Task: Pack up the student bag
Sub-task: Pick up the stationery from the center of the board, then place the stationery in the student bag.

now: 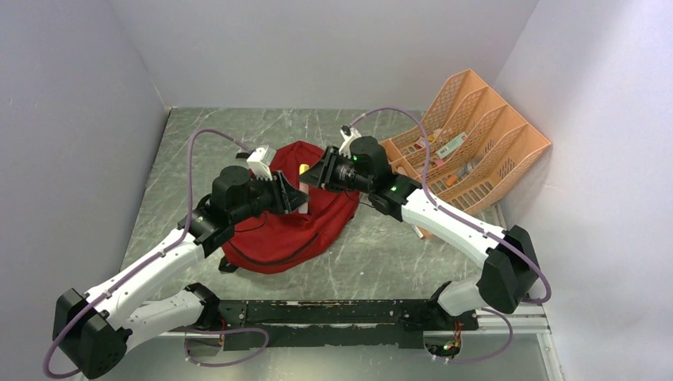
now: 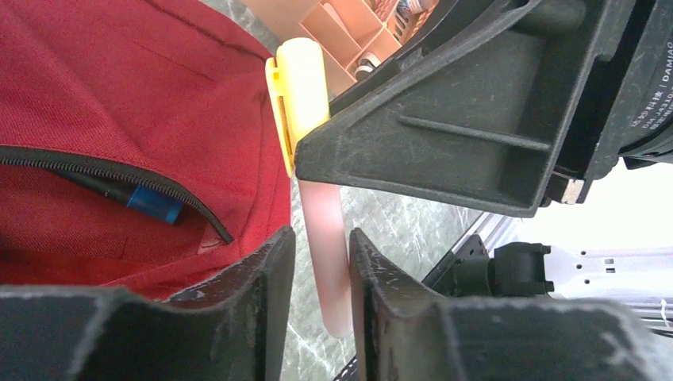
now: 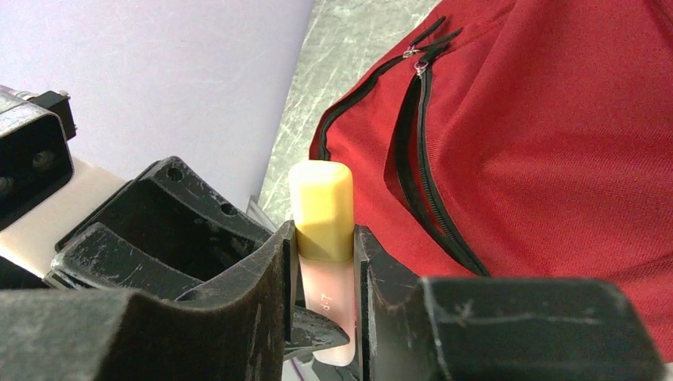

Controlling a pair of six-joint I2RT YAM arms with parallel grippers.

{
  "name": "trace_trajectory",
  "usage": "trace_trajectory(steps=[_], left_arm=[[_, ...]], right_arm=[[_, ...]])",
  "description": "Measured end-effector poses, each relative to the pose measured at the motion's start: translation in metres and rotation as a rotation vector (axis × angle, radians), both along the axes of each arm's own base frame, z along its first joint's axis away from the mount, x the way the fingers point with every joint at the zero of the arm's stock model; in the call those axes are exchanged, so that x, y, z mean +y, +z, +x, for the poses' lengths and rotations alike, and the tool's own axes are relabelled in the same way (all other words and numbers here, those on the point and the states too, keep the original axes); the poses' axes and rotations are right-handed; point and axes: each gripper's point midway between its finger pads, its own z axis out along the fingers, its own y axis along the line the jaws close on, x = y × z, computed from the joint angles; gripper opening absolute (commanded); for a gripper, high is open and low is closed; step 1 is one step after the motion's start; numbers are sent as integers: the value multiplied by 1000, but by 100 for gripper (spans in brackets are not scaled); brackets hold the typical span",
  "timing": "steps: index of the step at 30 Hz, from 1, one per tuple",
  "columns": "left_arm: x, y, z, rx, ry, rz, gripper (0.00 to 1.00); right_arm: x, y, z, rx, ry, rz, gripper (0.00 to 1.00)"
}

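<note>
**Marker held over the bag; packing looks partly done**

The student bag (image 1: 274,238) lies slumped mid-table (image 1: 381,254), directly under both wrists. A peach organiser (image 1: 476,119) stands at the far right with small items in its bays, so more probably remains to pack.

The right gripper (image 3: 324,242) is clamped on a pink marker (image 3: 321,198) just below its yellow cap. The left gripper (image 2: 321,242) has its jaws close on either side of the barrel's lower end. I cannot tell whether they pinch it. The marker is not in the bag.

Only the left wrist view shows a blue pen (image 2: 152,203) tucked into an unzipped pocket, which I judge as one item packed. Only the right wrist view shows the zip pulls. From above, the marker shows as a yellow cap and a pale barrel.
</note>
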Motion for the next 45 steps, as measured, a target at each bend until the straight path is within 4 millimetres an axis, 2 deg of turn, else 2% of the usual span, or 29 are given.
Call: trace_trajectory(steps=[2, 5, 8, 12, 15, 20, 23, 28, 33, 40, 45], left_arm=[[-1, 0, 0, 3, 0, -3, 18], [-1, 0, 1, 10, 5, -8, 6], [-1, 0, 2, 10, 11, -9, 5], [1, -1, 4, 12, 33, -4, 5], [9, -9, 8, 41, 88, 22, 5], [33, -27, 16, 97, 233, 88, 5], [52, -33, 17, 124, 338, 121, 5], [81, -34, 15, 149, 480, 157, 5], [101, -34, 8, 159, 557, 170, 5], [107, -33, 2, 175, 582, 158, 5], [108, -34, 1, 180, 583, 160, 5]], right_arm=[[0, -1, 0, 2, 0, -2, 7], [0, -2, 2, -3, -6, -5, 21], [-1, -1, 3, -12, -10, -7, 34], [-2, 2, 4, -35, -20, -15, 40], [-11, 9, 4, -79, -44, -28, 43], [-30, 24, 3, -173, -90, -51, 47], [-36, 23, 5, -218, -91, -87, 51], [-34, -6, 12, -245, -37, -231, 54], [-10, -41, 21, -268, 85, -417, 59], [28, -67, 17, -384, 223, -621, 60], [35, -76, 25, -473, 239, -747, 59]])
